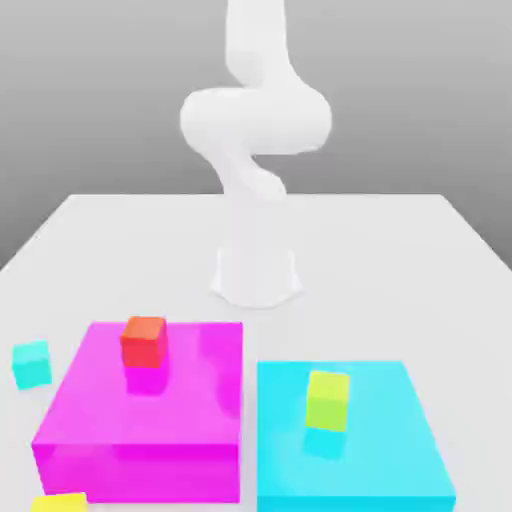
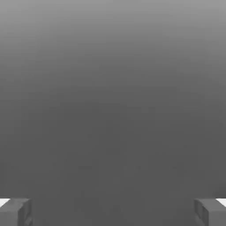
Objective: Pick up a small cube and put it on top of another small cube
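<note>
A small yellow cube (image 1: 60,502) lies on the white table at the front edge of the exterior view, just in front of the magenta block's left corner and partly cut off by the picture's edge. A small cyan cube (image 1: 31,364) sits on the table to the left of the magenta block. In the hand view my gripper (image 2: 113,212) is open. Its two grey fingertips (image 2: 15,212) stand far apart with nothing between them, against a plain grey background.
A big magenta block (image 1: 150,420) carries a red cube (image 1: 143,341). To its right a big cyan block (image 1: 350,440) carries a lime-green cube (image 1: 327,400). The white arm's base (image 1: 256,270) stands behind them, mid-table, and the arm rises out of the picture.
</note>
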Tool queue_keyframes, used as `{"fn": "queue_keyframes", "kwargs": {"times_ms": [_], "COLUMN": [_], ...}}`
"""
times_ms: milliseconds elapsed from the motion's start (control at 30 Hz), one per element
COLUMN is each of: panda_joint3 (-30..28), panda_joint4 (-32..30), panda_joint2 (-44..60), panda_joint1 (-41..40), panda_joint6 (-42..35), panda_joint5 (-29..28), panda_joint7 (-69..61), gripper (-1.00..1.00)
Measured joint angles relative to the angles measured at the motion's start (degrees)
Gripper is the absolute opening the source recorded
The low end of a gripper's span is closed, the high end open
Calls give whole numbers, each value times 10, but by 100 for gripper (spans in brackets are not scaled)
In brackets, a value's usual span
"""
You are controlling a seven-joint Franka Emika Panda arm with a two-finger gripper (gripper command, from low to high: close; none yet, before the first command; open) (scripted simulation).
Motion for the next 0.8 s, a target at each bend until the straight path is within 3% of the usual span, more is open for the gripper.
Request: {"fn": "queue_keyframes", "kwargs": {"times_ms": [433, 800], "panda_joint3": [-122, -150], "panda_joint4": [41, 73], "panda_joint2": [274, 497], "panda_joint1": [47, 13], "panda_joint6": [40, 77], "panda_joint5": [108, 176], "panda_joint7": [-171, -299], "gripper": [0, 0]}}
